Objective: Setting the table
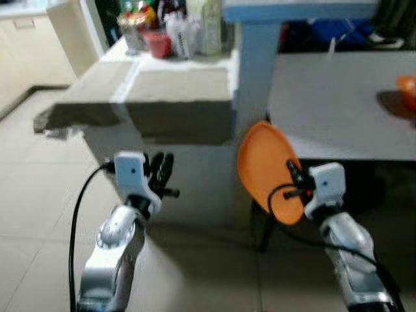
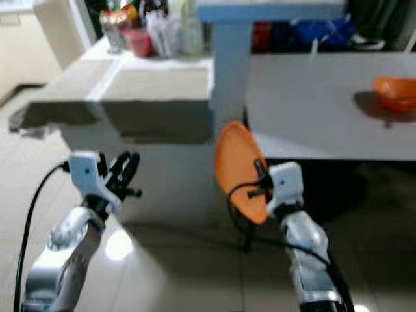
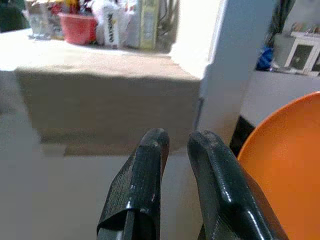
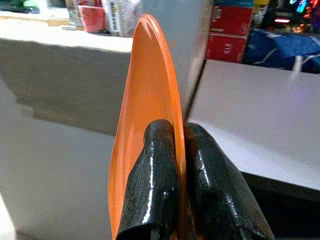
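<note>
An orange plate [image 1: 268, 170] stands on edge in the air, just in front of the grey table [image 1: 338, 104]. My right gripper [image 1: 292, 174] is shut on the plate's rim; in the right wrist view the two black fingers [image 4: 155, 165] pinch the thin edge of the plate [image 4: 147, 85]. My left gripper [image 1: 162, 170] is raised over the floor before the counter, its fingers [image 3: 150, 175] close together with nothing between them. An orange bowl [image 2: 395, 92] sits at the table's far right.
A low counter [image 1: 162, 84] at left carries a red cup [image 1: 158, 43], bottles and packets at its far end. A pale blue pillar [image 1: 255, 71] rises between counter and table. Tiled floor [image 1: 39, 195] lies below, and cabinets [image 1: 26, 52] stand far left.
</note>
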{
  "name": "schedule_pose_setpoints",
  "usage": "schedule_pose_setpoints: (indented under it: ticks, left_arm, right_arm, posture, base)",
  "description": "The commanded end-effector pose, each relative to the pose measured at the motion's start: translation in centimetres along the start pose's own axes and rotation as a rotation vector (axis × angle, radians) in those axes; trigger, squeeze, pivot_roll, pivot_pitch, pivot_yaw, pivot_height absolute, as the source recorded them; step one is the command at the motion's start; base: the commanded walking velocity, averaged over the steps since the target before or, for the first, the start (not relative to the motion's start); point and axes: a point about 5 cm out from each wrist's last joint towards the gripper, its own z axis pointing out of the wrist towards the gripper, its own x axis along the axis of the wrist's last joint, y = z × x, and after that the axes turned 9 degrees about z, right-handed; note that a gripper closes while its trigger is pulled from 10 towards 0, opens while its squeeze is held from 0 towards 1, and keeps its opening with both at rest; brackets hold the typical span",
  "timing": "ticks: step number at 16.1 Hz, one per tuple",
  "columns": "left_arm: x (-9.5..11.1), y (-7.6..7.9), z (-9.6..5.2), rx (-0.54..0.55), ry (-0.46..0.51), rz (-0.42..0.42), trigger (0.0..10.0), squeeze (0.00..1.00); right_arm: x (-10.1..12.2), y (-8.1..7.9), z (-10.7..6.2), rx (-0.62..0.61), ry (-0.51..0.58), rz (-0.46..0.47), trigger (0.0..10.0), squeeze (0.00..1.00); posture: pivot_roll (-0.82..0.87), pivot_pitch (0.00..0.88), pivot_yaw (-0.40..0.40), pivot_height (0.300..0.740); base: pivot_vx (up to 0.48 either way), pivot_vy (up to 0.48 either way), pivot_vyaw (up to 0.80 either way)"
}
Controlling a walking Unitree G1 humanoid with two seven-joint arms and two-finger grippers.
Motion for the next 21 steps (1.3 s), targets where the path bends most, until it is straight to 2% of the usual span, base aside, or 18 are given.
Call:
schedule_pose_setpoints:
  ticks: [1, 8, 18, 20, 21]
  left_arm:
    - [0.0, -0.6, -0.2, 0.021, -0.005, 0.020, 10.0, 0.00]
    - [0.1, -0.5, 0.1, 0.013, -0.006, 0.036, 10.0, 0.00]
    - [-0.1, -0.2, 0.1, 0.000, -0.013, 0.046, 10.0, 0.00]
    - [-0.1, -0.2, 0.1, -0.004, -0.013, 0.046, 10.0, 0.00]
    - [-0.1, -0.2, 0.1, -0.008, -0.014, 0.046, 10.0, 0.00]
  right_arm:
    - [1.3, -0.9, 0.6, 0.035, 0.073, -0.003, 0.0, 0.00]
    - [1.1, -1.0, 0.6, 0.050, 0.073, 0.000, 0.0, 0.00]
    - [1.1, -1.3, 0.2, 0.067, 0.075, -0.003, 0.0, 0.00]
    - [2.5, -1.9, 0.2, 0.149, 0.121, -0.001, 0.0, 0.00]
    - [4.3, -3.5, 0.2, 0.320, 0.151, 0.015, 0.0, 0.00]
  posture:
    - [-0.22, 0.000, 0.096, 0.740]
    - [-0.22, 0.000, 0.102, 0.740]
    - [-0.23, 0.000, 0.106, 0.740]
    - [-0.23, 0.000, 0.113, 0.740]
    - [-0.23, 0.000, 0.113, 0.740]
  base:
    - [0.000, -0.461, 0.00]
    - [0.000, -0.450, 0.00]
    - [0.254, -0.404, 0.00]
    - [0.253, -0.405, 0.00]
    - [0.255, -0.405, 0.00]
